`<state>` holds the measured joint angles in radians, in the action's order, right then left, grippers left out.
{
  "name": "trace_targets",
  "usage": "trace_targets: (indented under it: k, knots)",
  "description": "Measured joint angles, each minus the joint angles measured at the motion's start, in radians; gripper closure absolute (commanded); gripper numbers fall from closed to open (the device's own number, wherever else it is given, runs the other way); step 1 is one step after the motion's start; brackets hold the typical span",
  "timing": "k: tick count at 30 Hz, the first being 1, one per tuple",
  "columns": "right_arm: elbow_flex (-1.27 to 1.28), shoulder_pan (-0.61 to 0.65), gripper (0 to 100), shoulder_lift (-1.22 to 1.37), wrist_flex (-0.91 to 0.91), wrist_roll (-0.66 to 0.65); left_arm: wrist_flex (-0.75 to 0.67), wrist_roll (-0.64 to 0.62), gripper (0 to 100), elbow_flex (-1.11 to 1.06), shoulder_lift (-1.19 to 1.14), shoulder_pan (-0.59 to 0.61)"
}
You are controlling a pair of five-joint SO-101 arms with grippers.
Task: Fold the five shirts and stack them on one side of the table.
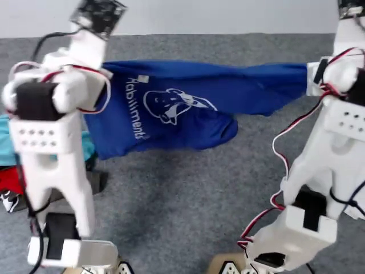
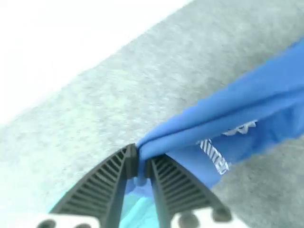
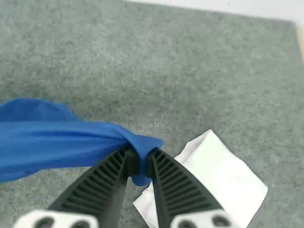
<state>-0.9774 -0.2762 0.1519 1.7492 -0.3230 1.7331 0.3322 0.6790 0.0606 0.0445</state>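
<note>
A blue shirt with a white print hangs stretched between both arms above the grey table. My left gripper is shut on one end of the blue shirt, at the left in the high view. My right gripper is shut on the other end of the blue shirt, at the right in the high view. The shirt's lower part droops toward the table in the middle.
A folded white cloth lies on the table beneath the right gripper. At the table's left edge sit a teal garment and a red one. A pale wall runs along the far edge.
</note>
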Motion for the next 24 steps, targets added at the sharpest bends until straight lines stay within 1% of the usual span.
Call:
trace_targets:
  k: [5, 11, 17, 24]
  knots:
    - [0.000, 0.000, 98.9, -0.103, -0.028, 0.000, 0.002, -0.038, 99, 0.000, 0.089, 0.026]
    - [0.000, 0.011, 98.9, -0.201, -0.101, -0.002, 0.002, -0.041, 99, 0.000, 0.176, 0.029]
    - [0.000, 0.038, 98.9, -0.276, -0.219, -0.055, 0.002, -0.041, 99, 0.011, 0.193, 0.035]
    - [0.000, 0.038, 98.9, -0.373, -0.368, -0.129, 0.002, -0.041, 99, 0.114, 0.195, -0.044]
